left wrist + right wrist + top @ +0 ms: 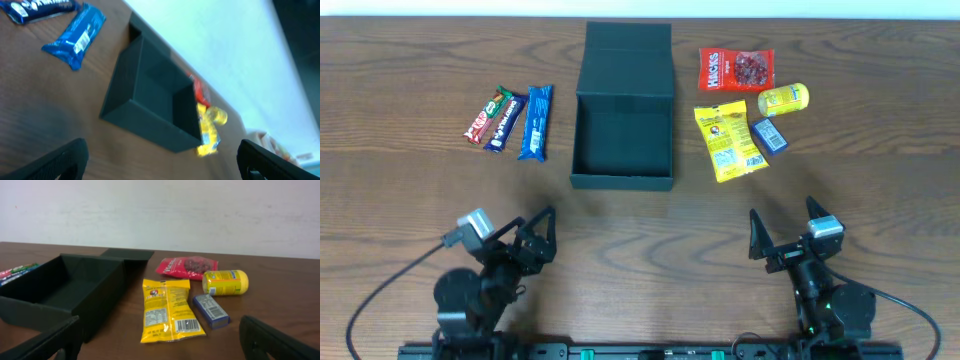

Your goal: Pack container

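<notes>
- The container (622, 181) lies ahead, between the left gripper (536, 228) and the right gripper (782, 220) (its lid flap (628, 42) on the far side).
- Three bars (506, 118) lie ahead of the left gripper, left of the container.
- Four snacks (728, 140) lie ahead of the right gripper, right of the container.

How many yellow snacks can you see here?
2. A flat yellow packet lies just right of the container, and a small yellow tub lies on its side farther back, beside the red bag. The container looks empty, so none seem hidden.
</notes>
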Tool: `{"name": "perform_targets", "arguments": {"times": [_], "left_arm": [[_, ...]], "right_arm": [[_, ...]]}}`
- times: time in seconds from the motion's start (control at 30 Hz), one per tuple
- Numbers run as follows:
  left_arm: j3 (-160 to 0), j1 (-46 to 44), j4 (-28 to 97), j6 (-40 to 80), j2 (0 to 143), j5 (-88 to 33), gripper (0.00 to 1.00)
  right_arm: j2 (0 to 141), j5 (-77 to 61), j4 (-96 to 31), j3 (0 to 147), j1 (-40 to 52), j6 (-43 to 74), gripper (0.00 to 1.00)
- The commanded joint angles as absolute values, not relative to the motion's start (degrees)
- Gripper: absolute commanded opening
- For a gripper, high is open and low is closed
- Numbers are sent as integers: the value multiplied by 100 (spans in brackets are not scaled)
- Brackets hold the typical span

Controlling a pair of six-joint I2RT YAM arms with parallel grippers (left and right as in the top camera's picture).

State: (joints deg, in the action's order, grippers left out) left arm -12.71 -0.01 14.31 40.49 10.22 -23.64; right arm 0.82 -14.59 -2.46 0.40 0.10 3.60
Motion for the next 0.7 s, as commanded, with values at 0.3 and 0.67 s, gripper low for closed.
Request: {"name": "perform_targets", "arguments": {"times": [0.3,0.67], "left_arm": [[-5454,-1149,3041,1017,6243,-642,96],[-6624,-2045,3068,770,8932,-121,96]], "right_arm": [[34,-1485,-281,32,-45,290,99],[34,-1485,-281,32,-45,290,99]]}}
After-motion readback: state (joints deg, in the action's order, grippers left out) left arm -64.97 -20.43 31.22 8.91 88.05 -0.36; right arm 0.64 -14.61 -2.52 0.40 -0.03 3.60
